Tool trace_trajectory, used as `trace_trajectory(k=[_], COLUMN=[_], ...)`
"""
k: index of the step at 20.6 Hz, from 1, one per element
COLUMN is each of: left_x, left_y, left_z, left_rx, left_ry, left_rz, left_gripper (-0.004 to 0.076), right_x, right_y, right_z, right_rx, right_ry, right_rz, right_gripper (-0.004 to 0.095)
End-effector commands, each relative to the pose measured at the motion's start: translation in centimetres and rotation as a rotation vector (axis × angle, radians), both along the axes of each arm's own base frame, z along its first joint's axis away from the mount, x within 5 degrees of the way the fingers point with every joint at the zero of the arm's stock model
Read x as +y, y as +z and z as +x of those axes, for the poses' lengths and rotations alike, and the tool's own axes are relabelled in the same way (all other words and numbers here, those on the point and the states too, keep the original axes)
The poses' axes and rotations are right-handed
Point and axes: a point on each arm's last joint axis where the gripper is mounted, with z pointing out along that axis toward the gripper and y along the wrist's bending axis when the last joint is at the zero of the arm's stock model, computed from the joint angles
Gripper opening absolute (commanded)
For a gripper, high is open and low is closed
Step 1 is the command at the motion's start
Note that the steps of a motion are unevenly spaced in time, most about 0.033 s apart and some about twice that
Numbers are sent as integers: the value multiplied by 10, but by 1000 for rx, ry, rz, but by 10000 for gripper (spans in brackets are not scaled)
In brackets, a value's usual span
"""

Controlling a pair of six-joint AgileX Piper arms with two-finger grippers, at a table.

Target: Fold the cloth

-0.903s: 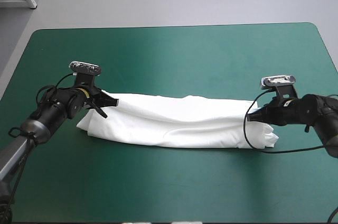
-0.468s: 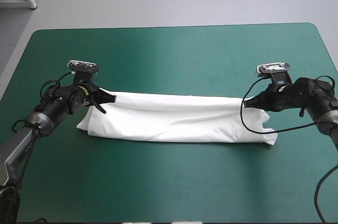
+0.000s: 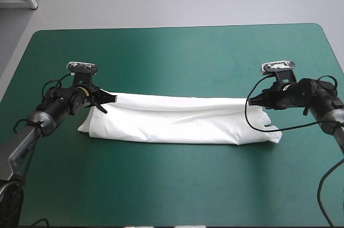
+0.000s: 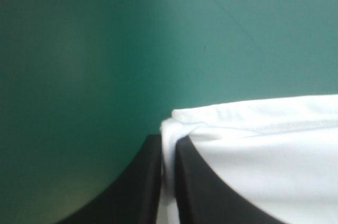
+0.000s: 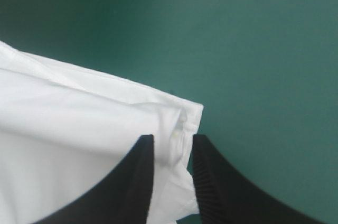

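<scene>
My left gripper [image 3: 109, 99] pinches an end of the white T-shirt [image 3: 177, 126] and my right gripper is open at the other, a long creased band between them; only the left wrist view shows its stitched hem.

Item 1. Left arm [image 3: 59, 105], at the left side of the table [image 3: 172, 50]: black, rounded jointed housings, then a smooth grey tube [image 3: 16, 150] past the table's left edge.
Left gripper [image 3: 110, 99]: two broad black fingers [image 4: 134, 187], curved like fins, matt and plain.

Item 2. Right arm [image 3: 314, 94], at the table's right edge: black bulbous housings, then a grey section [image 3: 336, 131] beyond that edge.
Right gripper [image 3: 257, 104]: matching black fin pair [image 5: 132, 182], one finger finely ribbed on its surface.
</scene>
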Motion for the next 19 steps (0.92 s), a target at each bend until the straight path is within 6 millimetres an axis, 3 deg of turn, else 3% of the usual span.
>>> trace_trajectory(k=[1,5,9,10,12,15,16,19], left_x=[1,1,1,-9,-35,-92,-111,-158], left_y=[26,36,77,90,96,87,83,54], left_z=[5,8,10,6,-4,-21,-27,-36], left_rx=[-140,-179,-193,-201,-202,-113,-78,67], left_ry=[-3,-12,-7,-51,-168,-373,-426,-565], left_rz=[-22,-9,26,32,-1,-122,-179,-269], left_gripper=[217,481,487,468,376,22,25,23], right_x=[-4,-5,-7,-7,-6,-7,-7,-10], right_y=[27,45,90,105,123,137,139,130], right_z=[5,8,-5,-17,-37,-68,-75,-87], right_rx=[-139,-157,-170,-200,-247,-231,-223,-196], right_ry=[-29,-18,-22,-34,-34,-19,-15,-42], right_rz=[2,-27,-52,-27,-10,-10,-10,-29], right_gripper=[536,562,471,400,306,69,-10,-18])
